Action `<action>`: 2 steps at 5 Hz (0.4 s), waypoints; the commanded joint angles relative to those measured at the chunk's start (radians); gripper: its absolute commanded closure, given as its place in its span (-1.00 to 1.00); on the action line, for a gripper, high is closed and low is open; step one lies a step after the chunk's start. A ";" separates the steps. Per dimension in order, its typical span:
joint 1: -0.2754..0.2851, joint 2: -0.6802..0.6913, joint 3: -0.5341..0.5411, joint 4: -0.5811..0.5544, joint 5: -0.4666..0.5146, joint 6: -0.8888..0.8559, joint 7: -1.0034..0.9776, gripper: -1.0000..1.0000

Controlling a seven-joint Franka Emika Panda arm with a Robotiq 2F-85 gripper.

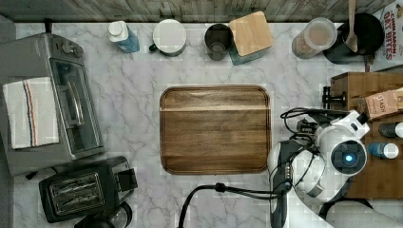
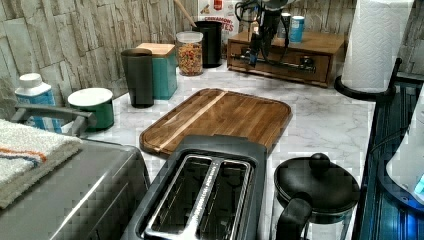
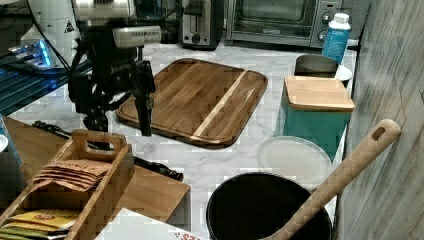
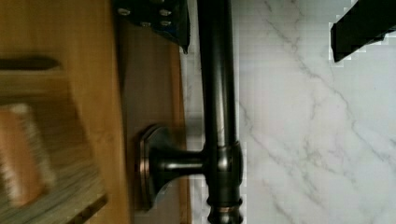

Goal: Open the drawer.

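Drawer: the drawer sits in a low wooden box at the back of the marble counter in the left view, at the top view's right edge. Its front face looks toward the cutting board.
Drawer state: it looks closed or nearly closed; the front is about level with the box in the left view.
Handle: the black bar handle runs along the front, parallel to it, on short posts; one post with its base plate is seen in the wrist view.
Long axis: in the left view the bar goes from left to right along the drawer front; in the top view it goes up and down along the box's left side.
Gripper: the gripper hangs over the handle, fingers pointing down.
Fingers: they are spread apart. In the wrist view one finger is on the drawer side of the bar and the other is over the marble, the bar between them, not pinched.
On top of the box: a wooden tea caddy with packets, and small bottles.
Other things: a toaster oven at the top view's left, a black toaster near it.
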 commanded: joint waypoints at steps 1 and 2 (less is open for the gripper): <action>0.016 0.071 -0.042 0.010 -0.052 0.025 0.043 -1.00; -0.026 0.082 0.010 0.045 -0.001 -0.039 -0.024 -1.00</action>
